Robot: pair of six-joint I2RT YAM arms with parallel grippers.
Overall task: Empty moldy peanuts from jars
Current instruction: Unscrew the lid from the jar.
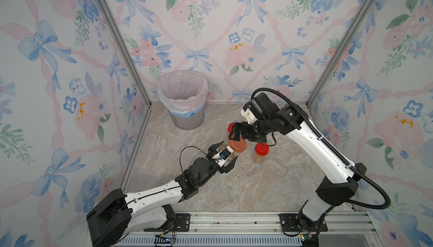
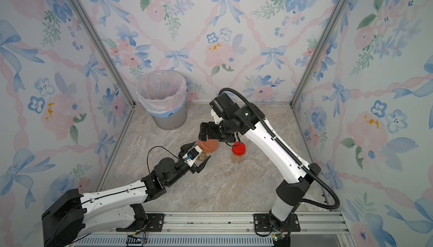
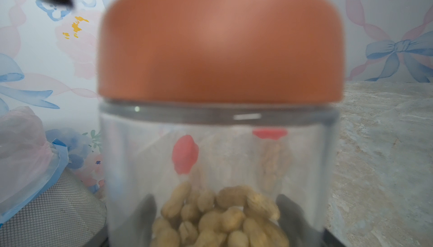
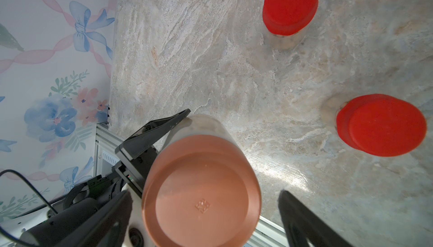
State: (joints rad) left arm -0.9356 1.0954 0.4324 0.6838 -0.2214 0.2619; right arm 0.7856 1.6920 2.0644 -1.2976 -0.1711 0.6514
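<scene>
Well, flowered walls [image 1: 58, 82] box me in on three sides. The marbled floor [image 1: 246, 187] lies bare and open from the bin [image 1: 187, 119] forward; the bin sits in the back corner with a pink liner folded over its rim.

My left gripper [image 1: 226, 151] is clamped on the body of the wide jar [image 3: 218, 159], in front of the bin and well apart from it. That jar is lifted off the floor. My right gripper [image 1: 235, 137] hangs over its brown lid [image 4: 201, 201], jaws spread wide, with a gap showing beside the lid.

The farther red jar [image 1: 261, 149] stands clear, beyond the wide jar from the bin. The nearer red jar [image 1: 231, 126] is mostly hidden behind my right gripper in a top view, only a lid edge showing.

The peanuts [image 3: 218, 217] heap low in the wide jar, blurred in the left wrist view, where my fingers are only dark smears.
</scene>
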